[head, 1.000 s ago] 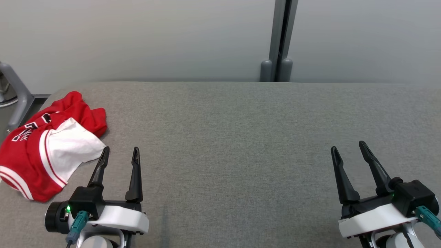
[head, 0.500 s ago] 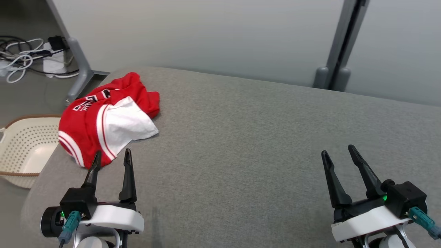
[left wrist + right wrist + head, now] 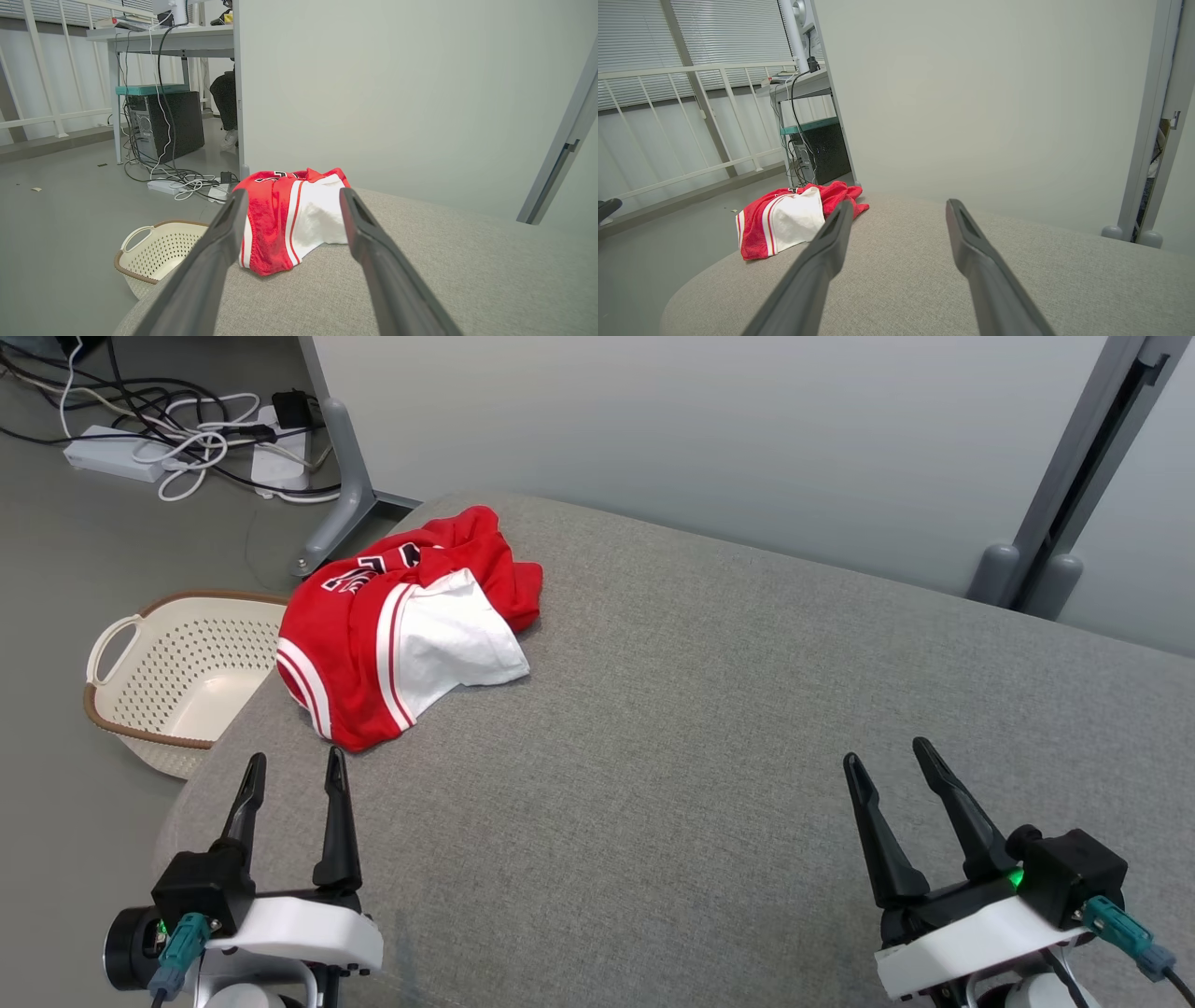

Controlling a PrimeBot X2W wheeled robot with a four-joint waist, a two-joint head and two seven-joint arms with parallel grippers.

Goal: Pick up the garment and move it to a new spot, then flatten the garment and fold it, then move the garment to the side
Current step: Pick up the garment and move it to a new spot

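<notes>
The left pincer [image 3: 294,756] hangs spread wide and empty over the near left corner of the grey table [image 3: 672,709], and the right pincer [image 3: 886,750] is just as wide and empty at the near right. Ahead of the left pincer, clear of its tips, the red and white garment [image 3: 401,625] lies crumpled at the table's far left edge. A cream basket [image 3: 168,653] sits on the floor beside that edge.

cream basket [image 3: 177,677] on floor, tangled cables [image 3: 177,429], computer tower [image 3: 166,123]
</notes>
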